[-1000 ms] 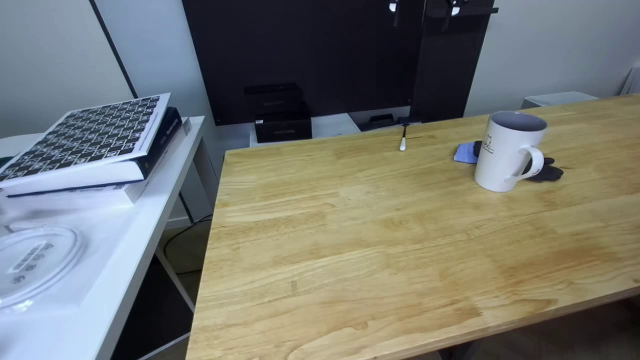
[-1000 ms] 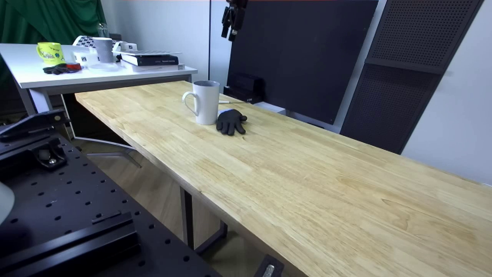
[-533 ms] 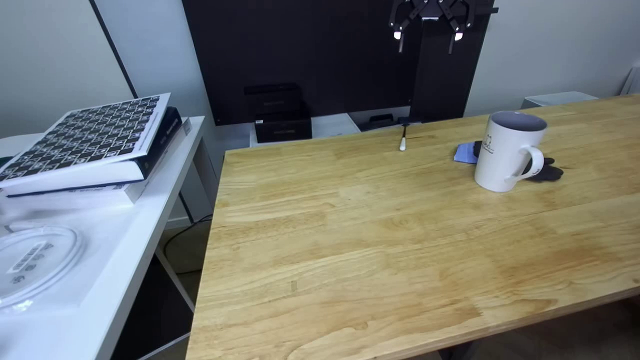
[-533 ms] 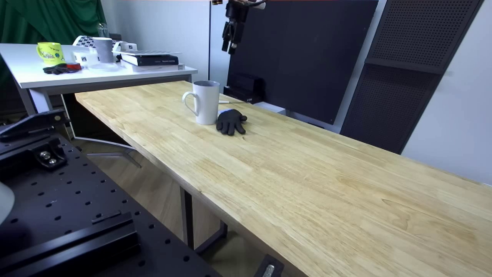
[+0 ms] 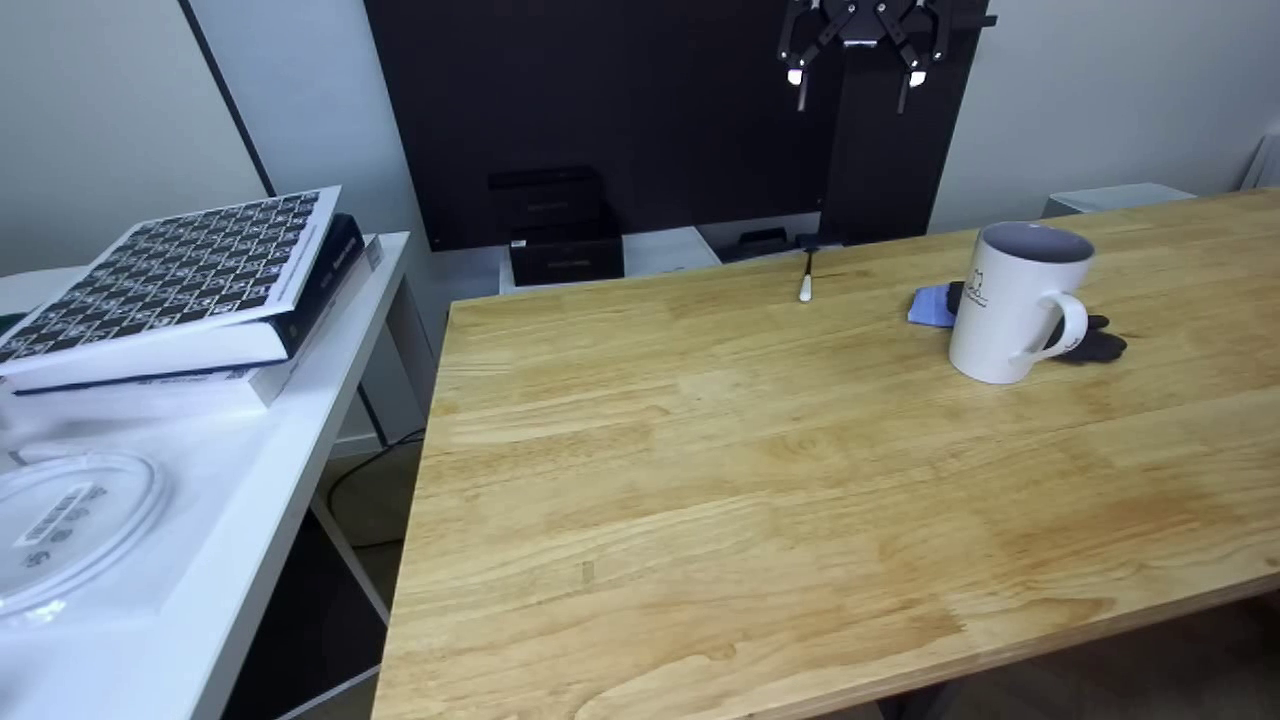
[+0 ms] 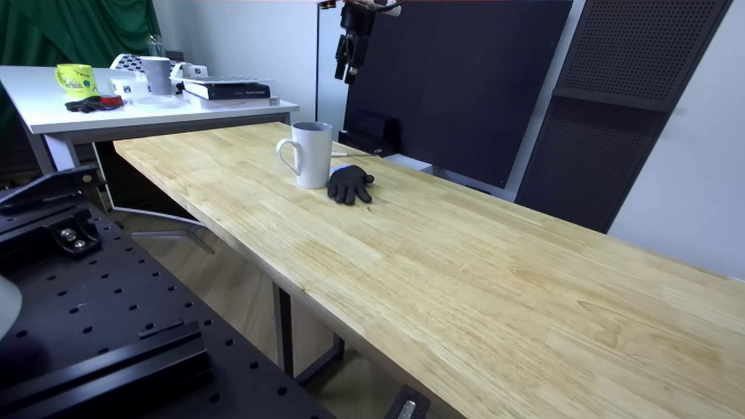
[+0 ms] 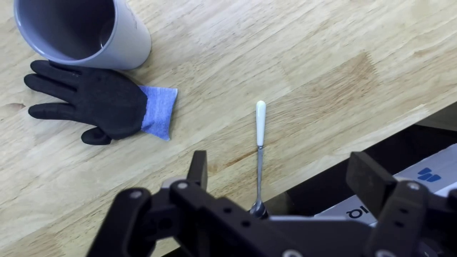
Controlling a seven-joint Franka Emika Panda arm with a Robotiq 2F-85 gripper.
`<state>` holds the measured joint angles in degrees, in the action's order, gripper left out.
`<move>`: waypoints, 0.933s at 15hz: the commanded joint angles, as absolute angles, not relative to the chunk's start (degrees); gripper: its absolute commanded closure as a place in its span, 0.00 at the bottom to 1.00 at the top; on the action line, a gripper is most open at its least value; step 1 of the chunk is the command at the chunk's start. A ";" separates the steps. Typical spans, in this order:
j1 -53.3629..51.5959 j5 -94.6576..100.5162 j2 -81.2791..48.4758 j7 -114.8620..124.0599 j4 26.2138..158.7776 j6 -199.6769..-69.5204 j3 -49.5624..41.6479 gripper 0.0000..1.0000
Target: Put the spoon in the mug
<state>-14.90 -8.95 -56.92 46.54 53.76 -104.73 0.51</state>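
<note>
Currently, arm (image 6: 357, 20) hangs at 12 o'clock in an ext. view, wrist approx. vertical. Gripper (image 5: 852, 98) is well above wood tabletop (image 5: 700, 450), fingers (image 7: 200, 169) to 6 o'clock in both ext. views. Jaws spread wide, grasping nothing.

Task item: teaspoon (image 7: 261, 125) lies on tabletop, bowl end at the edge; wrist view has its white hdl. to 12 o'clock, bowl to 6, shaft seen betw. fingers yet well below. Tall mug (image 7: 132, 41), white w/ grey inside, stands upright at 10 o'clock from teaspoon, well apart. Black work glove (image 7: 110, 101) w/ blue cuff (image 7: 159, 110) lies flat approx. 6 o'clock of mug, just beside; can't tell if touching.

Obscured: bowl partly behind gripper in wrist view, so can't tell if it overhangs edge. Mug cut off by top edge there; its hdl. shows in both ext. views. Glove (image 5: 1095, 345) partly behind mug in an ext. view, where teaspoon's dark end blurs into dark backgr. Arm cut off at 12 o'clock.
</note>
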 commanded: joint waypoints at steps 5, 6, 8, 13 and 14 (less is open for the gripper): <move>-16.25 -8.22 -59.36 48.39 52.32 -104.98 -0.27 0.00; -16.20 -7.67 -60.09 49.00 51.68 -105.04 0.14 0.00; -16.49 -7.43 -61.01 49.73 51.39 -105.40 -0.05 0.00; -17.01 -6.50 -62.98 51.78 51.19 -107.87 -0.45 0.00; -17.02 -6.47 -63.40 52.02 51.10 -108.30 -0.46 0.00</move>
